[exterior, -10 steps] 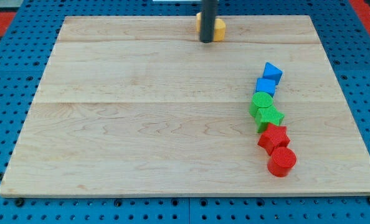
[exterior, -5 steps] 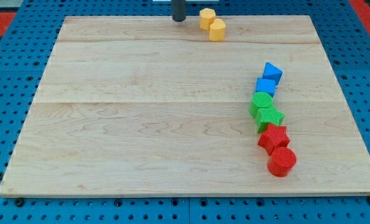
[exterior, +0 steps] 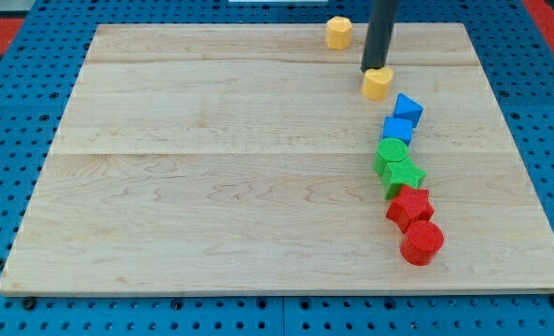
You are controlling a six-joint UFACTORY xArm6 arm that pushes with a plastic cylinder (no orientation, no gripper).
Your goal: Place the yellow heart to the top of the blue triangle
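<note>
My tip [exterior: 378,71], a plain rod with no pincer to open or close, bears on the upper edge of the yellow heart [exterior: 378,85], positioning it just up-left of the blue triangle [exterior: 408,107]

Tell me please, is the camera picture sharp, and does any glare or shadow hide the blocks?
In the camera view the lighting is even and soft; the wooden board shows no strong glare. The blocks are sharp, with only faint shadows. My tip is slightly blurred and touches the yellow heart, covering its top edge. The view's top cuts off the rod.
</note>
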